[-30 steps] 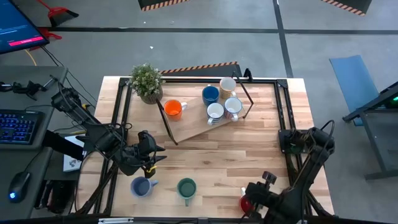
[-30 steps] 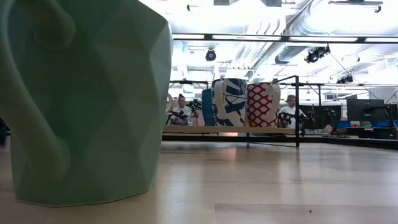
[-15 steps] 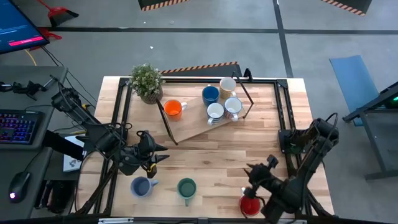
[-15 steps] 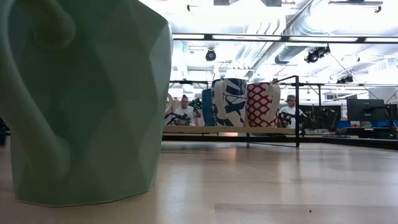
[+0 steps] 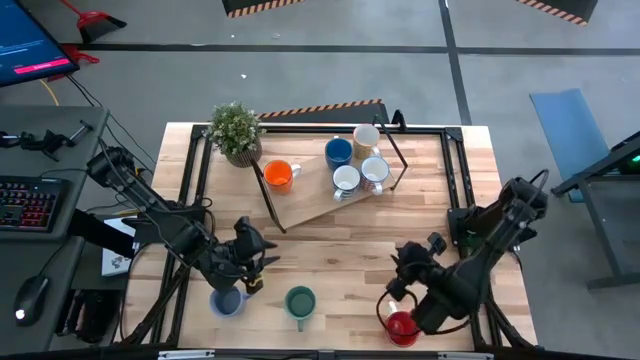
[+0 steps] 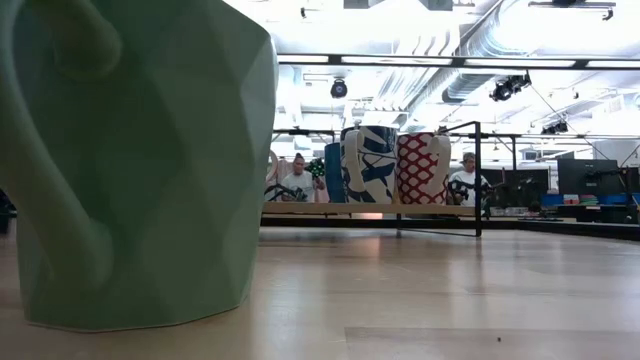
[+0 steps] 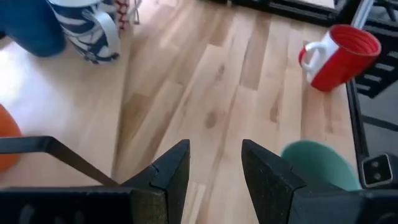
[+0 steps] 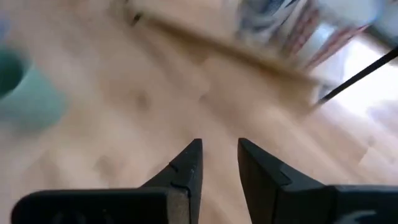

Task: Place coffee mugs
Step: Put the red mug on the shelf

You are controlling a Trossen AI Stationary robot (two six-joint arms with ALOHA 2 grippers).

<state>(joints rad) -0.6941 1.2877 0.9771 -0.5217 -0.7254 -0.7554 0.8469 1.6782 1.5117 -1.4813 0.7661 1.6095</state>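
Note:
In the high view the grey-blue mug (image 5: 228,300), green mug (image 5: 299,302) and red mug (image 5: 402,327) stand on their bases near the table's near edge. The orange mug (image 5: 280,175) stands beside the potted plant. The blue mug (image 5: 338,152), cream mug (image 5: 366,137) and two white mugs (image 5: 346,180) (image 5: 374,172) stand on a wooden board. My left gripper (image 5: 258,262) (image 7: 214,165) hovers open just beyond the grey-blue mug, facing the red mug (image 7: 339,53) and green mug (image 7: 317,165). My right gripper (image 5: 403,262) (image 8: 217,155) is open, beyond the red mug. The low view shows the green mug (image 6: 130,160) close up.
The potted plant (image 5: 236,130) stands at the far left corner. The wooden board (image 5: 320,200) with its dark metal frame (image 5: 400,150) takes the table's far middle. Bare wood lies between the board and the near row of mugs. People sit in the room behind (image 6: 295,175).
My right gripper has drawn away from the red mug, moving from the near edge toward the far edge and a little left; the red mug now stands uncovered on the table. My left gripper has shifted slightly toward the near edge and right, closer to the grey-blue mug.

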